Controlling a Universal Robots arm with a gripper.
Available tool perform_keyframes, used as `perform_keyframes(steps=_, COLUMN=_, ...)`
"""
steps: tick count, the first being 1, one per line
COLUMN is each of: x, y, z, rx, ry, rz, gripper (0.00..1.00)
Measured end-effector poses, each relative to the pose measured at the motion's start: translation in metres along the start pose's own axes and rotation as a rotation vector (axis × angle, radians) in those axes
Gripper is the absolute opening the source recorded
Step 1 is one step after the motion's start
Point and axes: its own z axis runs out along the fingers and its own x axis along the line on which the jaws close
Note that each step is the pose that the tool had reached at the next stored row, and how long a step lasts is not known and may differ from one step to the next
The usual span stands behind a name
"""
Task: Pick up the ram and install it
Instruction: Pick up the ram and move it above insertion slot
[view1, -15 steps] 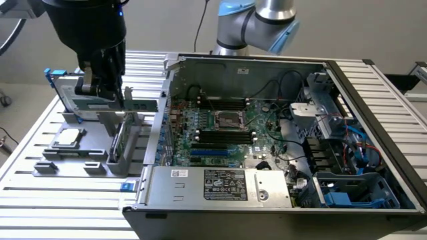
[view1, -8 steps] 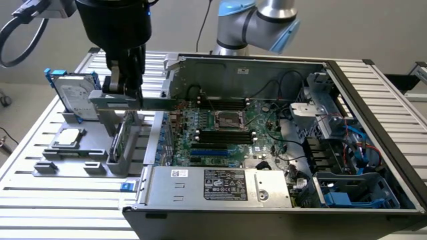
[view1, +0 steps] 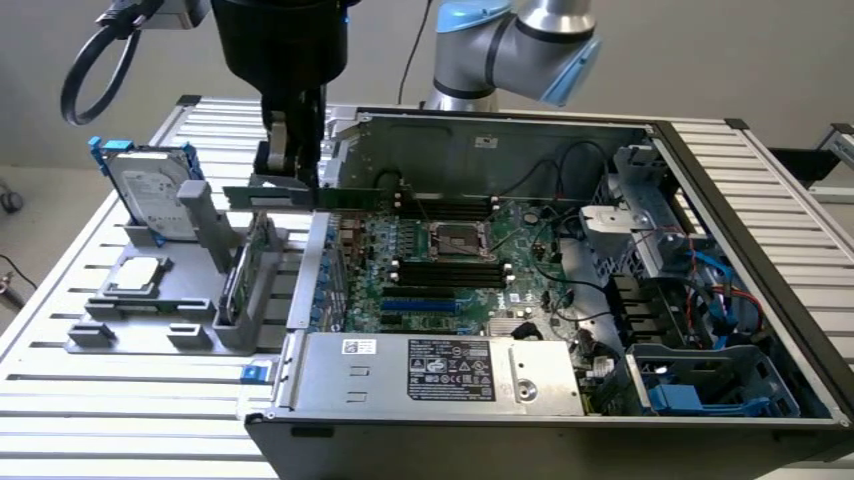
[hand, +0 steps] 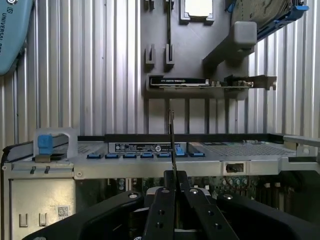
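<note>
Now the ram (view1: 350, 198) sits pinched in the gripper (view1: 288, 180), jaws narrow on it, lengthwise level, above the case (view1: 507, 122) wall on the exterior view's left. Carry step, I judge; seating calls for squaring it over a free slot (view1: 447, 268).

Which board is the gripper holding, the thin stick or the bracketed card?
The thin green ram, pinched in the gripper; the bracketed card stands in the grey holder.
</note>
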Motion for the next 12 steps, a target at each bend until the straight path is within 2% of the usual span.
perform_keyframes(steps=12, x=-0.022, y=-0.0364, z=-0.001, rx=0.0, ry=0.0, rz=0.0, gripper=0.13)
